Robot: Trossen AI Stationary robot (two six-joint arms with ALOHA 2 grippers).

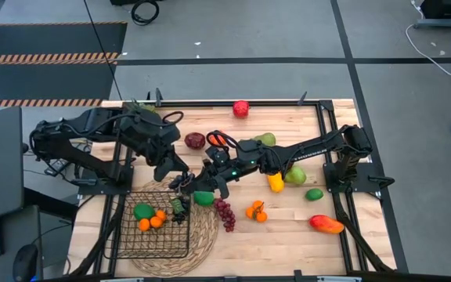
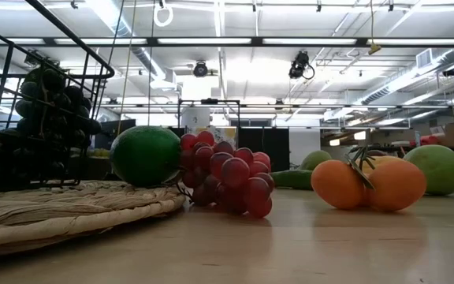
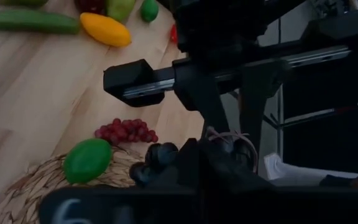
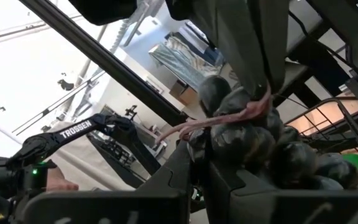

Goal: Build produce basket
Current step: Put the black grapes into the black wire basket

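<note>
High view: left gripper and right gripper meet above the basket rim, dark grapes hanging there | Low view: dark grapes at basket wall; lime, red grapes on bench | Right wrist view: jaws pinching dark grapes | Left wrist view: left jaws' state cannot be told.

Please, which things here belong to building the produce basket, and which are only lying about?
For the job: basket; dark grapes at its rim, near the left end effector and right end effector; red grapes; lime; mango; yellow squash; red apple.
Lying about: straw mat under the basket.
</note>
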